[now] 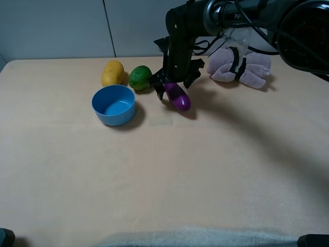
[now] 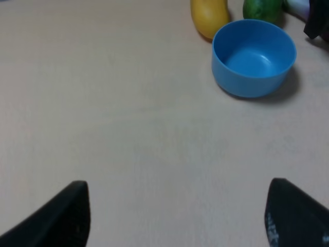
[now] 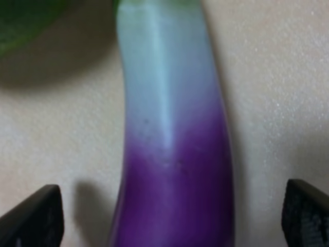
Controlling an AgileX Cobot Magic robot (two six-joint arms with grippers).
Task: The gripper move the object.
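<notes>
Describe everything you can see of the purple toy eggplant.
The glossy purple toy eggplant is elongated and plastic-looking, fading from deep purple to white near a green stem end. It lies on the beige table beside the round green lime. The right gripper straddles it, fingers open on either side, not visibly clamping.

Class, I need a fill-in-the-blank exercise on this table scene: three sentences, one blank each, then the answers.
1. The right hand is around the purple ____, fingers open on either side.
2. The bowl near the lemon is ____ in colour.
3. The lime lies between the lemon and the ____.

Answers: eggplant; blue; eggplant
</notes>
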